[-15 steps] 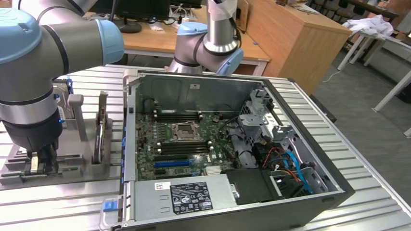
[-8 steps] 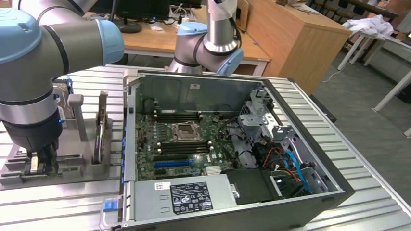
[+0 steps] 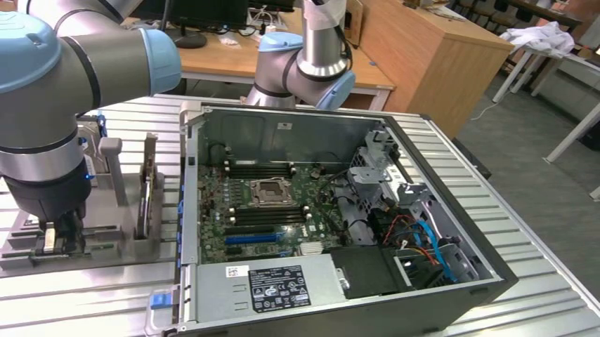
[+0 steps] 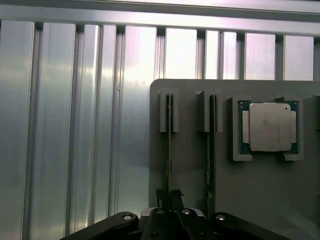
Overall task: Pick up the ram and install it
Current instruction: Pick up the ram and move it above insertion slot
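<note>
The ram (image 4: 169, 145) is a thin green stick standing on edge in a slot of the grey holder (image 4: 190, 210). In the wrist view my gripper (image 4: 169, 197) is shut on the middle of the stick, with its dark fingers pressed against both sides. A second stick (image 4: 211, 150) stands in the neighbouring slot. In the exterior view my gripper (image 3: 52, 242) points straight down into that holder (image 3: 103, 242) on the exterior view's left, beside the open computer case (image 3: 192, 210). The stick itself is only partly hidden behind the fingers there.
A processor chip (image 4: 270, 127) lies in a pocket of the holder. A taller card (image 3: 147, 189) stands on edge in the holder, on the side near the case. The motherboard (image 3: 272, 210) shows black memory slots (image 3: 263, 168), a socket (image 3: 269, 190) and a blue slot (image 3: 251, 239). Ribbed metal tabletop (image 4: 75, 125) surrounds everything.
</note>
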### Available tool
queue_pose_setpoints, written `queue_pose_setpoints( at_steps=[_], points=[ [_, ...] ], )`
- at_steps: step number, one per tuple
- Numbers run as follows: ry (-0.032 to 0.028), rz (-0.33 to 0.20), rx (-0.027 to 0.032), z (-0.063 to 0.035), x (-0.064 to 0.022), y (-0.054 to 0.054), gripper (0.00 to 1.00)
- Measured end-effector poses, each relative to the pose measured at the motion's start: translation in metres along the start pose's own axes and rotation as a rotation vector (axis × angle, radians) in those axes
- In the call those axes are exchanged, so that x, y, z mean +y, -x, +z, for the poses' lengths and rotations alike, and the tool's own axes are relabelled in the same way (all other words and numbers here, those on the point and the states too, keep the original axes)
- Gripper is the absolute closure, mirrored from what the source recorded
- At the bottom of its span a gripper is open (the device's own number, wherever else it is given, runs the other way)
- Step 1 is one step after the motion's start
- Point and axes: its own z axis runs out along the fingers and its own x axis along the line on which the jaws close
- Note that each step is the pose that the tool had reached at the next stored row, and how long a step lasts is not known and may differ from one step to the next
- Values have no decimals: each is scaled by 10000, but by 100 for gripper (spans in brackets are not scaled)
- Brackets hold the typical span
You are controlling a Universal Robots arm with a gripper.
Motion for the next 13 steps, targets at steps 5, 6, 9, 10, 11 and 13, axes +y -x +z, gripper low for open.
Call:
queue_pose_setpoints(
  at_steps=[5,6,9,10,11,13],
  points=[
    [3,2,2,-24,1,0,88],
    [2,3,1,-33,1,0,88],
    [1,7,1,-60,0,1,88],
    [2,9,1,-71,-1,2,88],
    [1,11,1,-81,-1,2,88],
    [2,17,0,-104,-2,2,88]
  ],
)
